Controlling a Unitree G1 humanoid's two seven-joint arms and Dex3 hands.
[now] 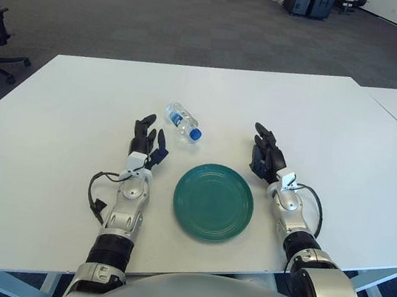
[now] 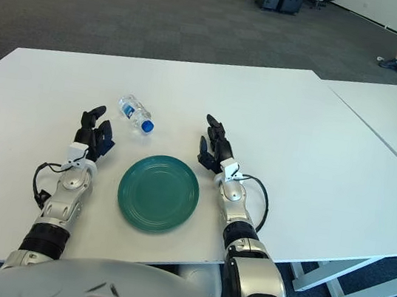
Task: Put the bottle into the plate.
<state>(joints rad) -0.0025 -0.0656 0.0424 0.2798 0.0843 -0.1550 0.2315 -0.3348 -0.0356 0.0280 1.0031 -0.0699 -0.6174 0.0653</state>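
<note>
task hasn't really started afaict. the bottle (image 1: 183, 121) lies on its side on the table (image 1: 49, 149), blue cap pointing toward the robot and a bit to its right, and it sits beyond the plate's far-left edge, apart from the plate, not touching. the plate (image 1: 214, 201) is green, bare, nothing in it, sitting btwn the two arms near the table's front edge. left hand (image 1: 147, 141) shows just left of the plate's far side, fingers loosely spread and pointing fwd, holding nothing; the bottle is near it, just ahead and a bit to its right, w/ a clear gap btwn fingertips and bottle. right hand (image 1: 265, 152) shows on the plate's right, also fingers relaxed and partly extended, nothing in its grip. can't tell whether either hand touches the tabletop. so done: nothing visible. left to do: reach the bottle, close on it, lift, carry it over and set it in the plate. my guess is the left hand is better placed for the pick since the bottle is closer to it. bottle is round and on its side, so it could roll if nudged.
</note>
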